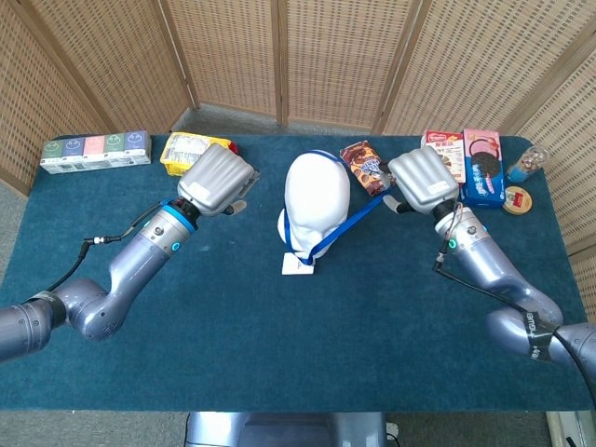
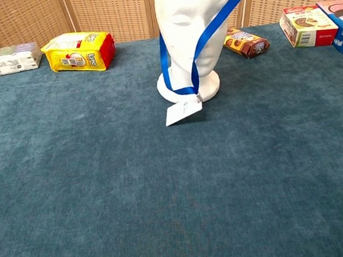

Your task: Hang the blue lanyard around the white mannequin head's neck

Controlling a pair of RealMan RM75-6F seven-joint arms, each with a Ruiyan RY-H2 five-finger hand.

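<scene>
Head view: the white mannequin head (image 1: pixel 317 200) is seen tilted at mid-table, with the blue lanyard (image 1: pixel 346 222) looped around it and one strand drawn taut up to the right hand (image 1: pixel 424 180). That strand appears to be held by the right hand, though its fingers are hidden beneath the hand's casing. The left hand (image 1: pixel 217 179) is raised to the left of the head, clear of the strap; how its fingers lie cannot be told. The white badge (image 1: pixel 299 264) is seen lying on the blue cloth (image 1: pixel 279 345) at the near side of the base.

In the chest view the crown of the head is cut off by the top edge, and neither hand is shown. A broad stretch of bare cloth is left along the near edge. Along the far edge are lined up a row of small cartons (image 1: pixel 95 153), a yellow packet (image 2: pixel 79 52), a brown biscuit pack (image 2: pixel 243 41) and boxed biscuits (image 1: pixel 473 160), with a small jar (image 1: pixel 526 165) at the far right.
</scene>
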